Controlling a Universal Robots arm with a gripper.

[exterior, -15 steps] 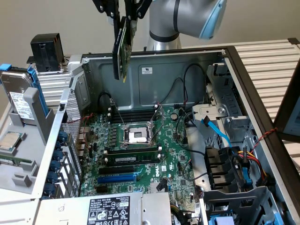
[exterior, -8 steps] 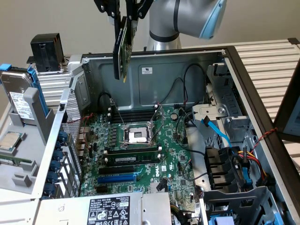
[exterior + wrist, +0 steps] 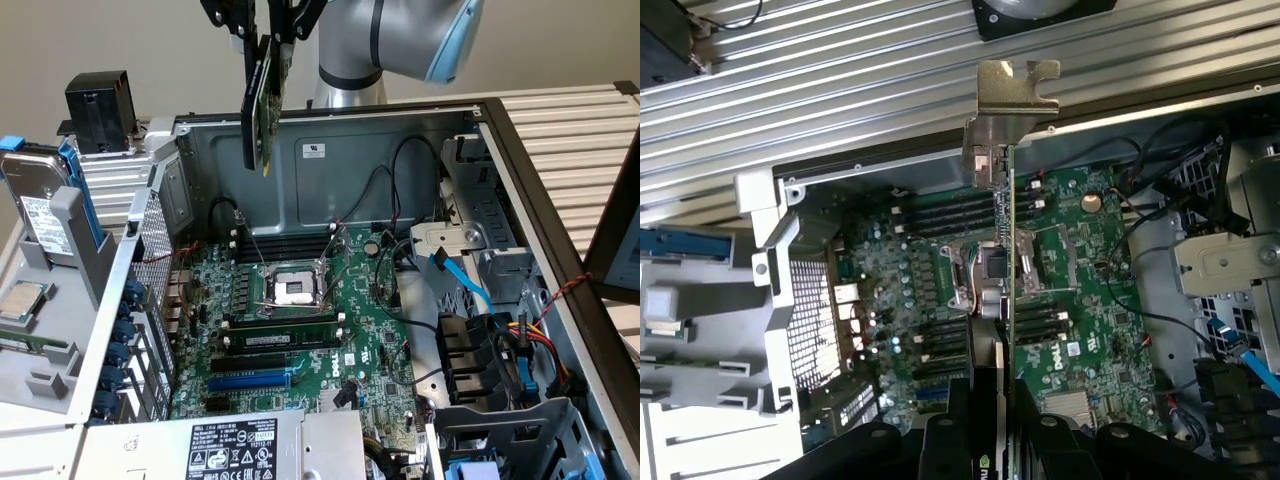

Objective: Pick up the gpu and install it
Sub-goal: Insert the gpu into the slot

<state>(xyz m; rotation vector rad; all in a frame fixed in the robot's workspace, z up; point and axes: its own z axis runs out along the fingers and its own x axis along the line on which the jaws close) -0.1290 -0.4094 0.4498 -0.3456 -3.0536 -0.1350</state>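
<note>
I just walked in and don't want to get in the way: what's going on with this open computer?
The robot arm has its pincer shut on the gpu, holding it edge-on in the air above the open computer case. The card's silver bracket is at the end away from the pincer. The card hangs clear above the motherboard and isn't seated in any slot yet.

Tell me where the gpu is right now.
The gpu is gripped in the claw near the top of the exterior view, left of centre, hanging above the open case and its motherboard, not in a slot.
</note>
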